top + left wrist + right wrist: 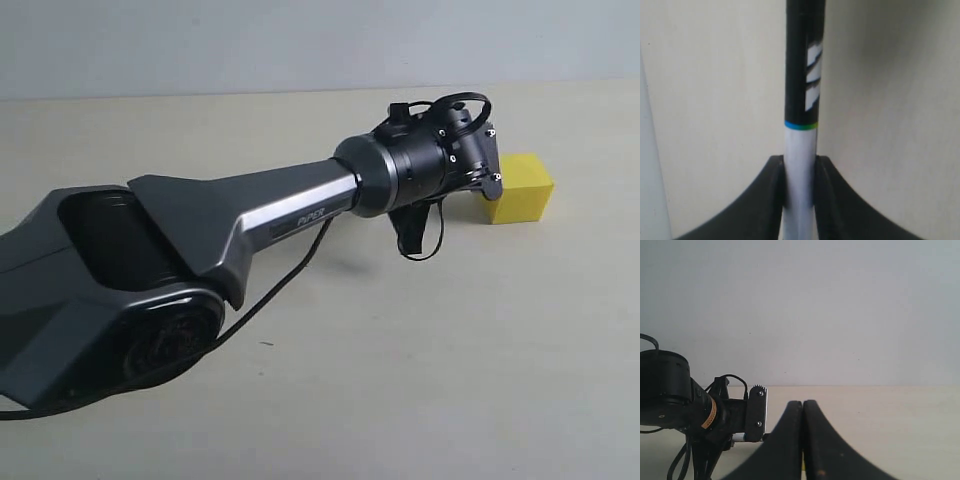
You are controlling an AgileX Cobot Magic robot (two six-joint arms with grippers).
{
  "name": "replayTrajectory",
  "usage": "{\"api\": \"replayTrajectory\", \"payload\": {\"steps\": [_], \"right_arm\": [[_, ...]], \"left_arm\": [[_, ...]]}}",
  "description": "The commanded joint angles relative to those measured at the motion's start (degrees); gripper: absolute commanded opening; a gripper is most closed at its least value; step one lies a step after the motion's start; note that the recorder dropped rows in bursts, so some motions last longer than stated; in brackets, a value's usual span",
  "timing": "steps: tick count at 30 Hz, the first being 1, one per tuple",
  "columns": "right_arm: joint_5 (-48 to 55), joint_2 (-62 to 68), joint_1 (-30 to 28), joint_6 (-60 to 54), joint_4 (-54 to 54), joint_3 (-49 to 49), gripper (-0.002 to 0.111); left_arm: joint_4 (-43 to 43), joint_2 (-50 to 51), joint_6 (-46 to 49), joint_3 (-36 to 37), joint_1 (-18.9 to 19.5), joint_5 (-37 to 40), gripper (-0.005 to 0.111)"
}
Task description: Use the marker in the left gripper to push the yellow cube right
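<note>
Left tool (488, 178): closed on the marker (801, 100), its two dark fingers (774, 187) pressing the white barrel from either side
Marker: white barrel sits in the grip; the black part with white lettering runs out past the fingers, and a thin blue-green ring marks where black meets white; its far end is cut off by the edge of the left wrist view
Yellow cube (522, 190): rests on the tabletop (420, 380) at the right of the exterior view, right beside the left tool's head, which covers its left edge
Contact: cannot tell whether marker and cube touch, as the tool's body hides the spot
Left arm (250, 215): grey, lettered "PIPER", reaching from lower left towards the cube, a black cable (290, 275) hanging beneath it
Right tool (802, 412): closed, jaws pressed flat together with nothing between them, high over the tabletop
Background: pale wall (300, 40) behind the tabletop
</note>
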Motion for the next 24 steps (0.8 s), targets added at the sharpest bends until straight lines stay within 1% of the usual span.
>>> {"api": "replayTrajectory", "payload": {"steps": [1,9,12,15,19,24], "right_arm": [[-0.2,-0.4,-0.3,-0.2,0.0,0.3,0.0],[-0.2,-0.4,-0.3,-0.2,0.0,0.3,0.0],[-0.2,-0.4,-0.3,-0.2,0.0,0.3,0.0],[-0.2,-0.4,-0.3,-0.2,0.0,0.3,0.0],[-0.2,-0.4,-0.3,-0.2,0.0,0.3,0.0],[-0.2,-0.4,-0.3,-0.2,0.0,0.3,0.0]], "left_arm": [[-0.2,-0.3,0.2,-0.6,0.1,0.3,0.0],[-0.6,-0.3,-0.1,-1.9,-1.1,-4.4,0.0],[-0.6,-0.3,-0.1,-2.3,-1.5,-4.4,0.0],[-0.6,-0.3,-0.1,-2.3,-1.3,-2.3,0.0],[-0.5,-0.3,-0.1,-2.3,0.3,0.9,0.0],[-1.3,-0.4,-0.1,-2.3,2.0,1.7,0.0]]}}
